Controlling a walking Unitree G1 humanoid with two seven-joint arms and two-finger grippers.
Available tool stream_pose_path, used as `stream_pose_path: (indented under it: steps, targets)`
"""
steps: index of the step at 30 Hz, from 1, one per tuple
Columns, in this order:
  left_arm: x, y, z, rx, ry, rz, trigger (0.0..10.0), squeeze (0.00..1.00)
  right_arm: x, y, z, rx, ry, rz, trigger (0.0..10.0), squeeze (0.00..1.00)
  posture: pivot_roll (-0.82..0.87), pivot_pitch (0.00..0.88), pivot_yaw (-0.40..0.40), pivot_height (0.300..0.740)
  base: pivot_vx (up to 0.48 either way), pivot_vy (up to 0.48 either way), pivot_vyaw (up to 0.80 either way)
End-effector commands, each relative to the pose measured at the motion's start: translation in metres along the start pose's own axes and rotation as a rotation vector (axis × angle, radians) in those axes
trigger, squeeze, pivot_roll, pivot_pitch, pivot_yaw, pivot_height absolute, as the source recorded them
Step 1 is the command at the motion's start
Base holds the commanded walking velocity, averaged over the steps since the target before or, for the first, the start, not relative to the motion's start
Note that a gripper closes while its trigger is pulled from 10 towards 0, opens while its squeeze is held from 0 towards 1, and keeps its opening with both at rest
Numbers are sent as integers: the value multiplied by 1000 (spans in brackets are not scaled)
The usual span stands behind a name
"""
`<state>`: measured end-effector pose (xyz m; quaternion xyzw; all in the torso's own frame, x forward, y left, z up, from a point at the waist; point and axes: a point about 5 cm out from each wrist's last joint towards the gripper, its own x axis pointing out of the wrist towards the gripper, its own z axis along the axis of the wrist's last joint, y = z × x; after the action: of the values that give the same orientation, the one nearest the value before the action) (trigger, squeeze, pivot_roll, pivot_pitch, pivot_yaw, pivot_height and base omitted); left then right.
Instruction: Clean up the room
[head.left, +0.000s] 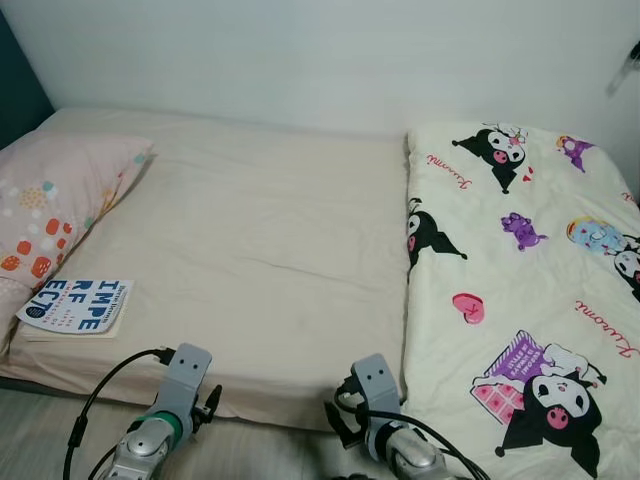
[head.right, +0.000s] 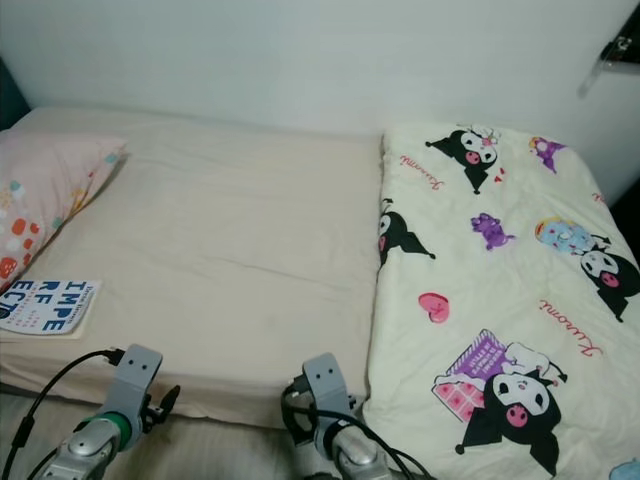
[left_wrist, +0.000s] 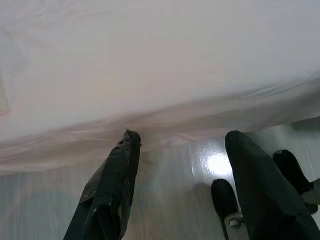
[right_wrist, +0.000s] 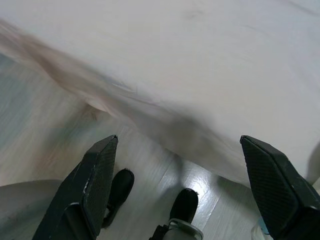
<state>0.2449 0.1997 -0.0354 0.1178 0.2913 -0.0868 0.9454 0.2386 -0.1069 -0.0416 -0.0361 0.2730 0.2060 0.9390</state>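
On the bed we log, from its left end: pillow, book at the near edge, patterned quilt rightmost. Before that edge: left gripper, right gripper, fingers spread, empty.

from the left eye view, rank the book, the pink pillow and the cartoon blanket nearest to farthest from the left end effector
1. The book, on the bed's near left corner, lies closest to the left end effector, which is low at the bed's front edge.
2. The pink pillow, farther back on the left side.
3. The cartoon blanket, across on the right side; its near edge rivals the pillow, so ranks 2 and 3 are close.
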Motion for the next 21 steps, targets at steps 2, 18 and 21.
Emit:
stream_pose_path:
  steps: [2,18,21]
  targets:
    - [-3,0,-9,-8,33,2,10000,0,-2,2,-7,8,24,-4,10000,0,3,51,34,735,-386,0,0]
    - [-2,0,-8,-6,30,1,10000,0,-2,0,-6,5,18,-22,10000,0,0,55,36,735,-351,0,489]
    - [-2,0,-8,-6,30,1,10000,0,-2,0,-6,4,20,-22,10000,0,0,55,36,735,-326,0,0]
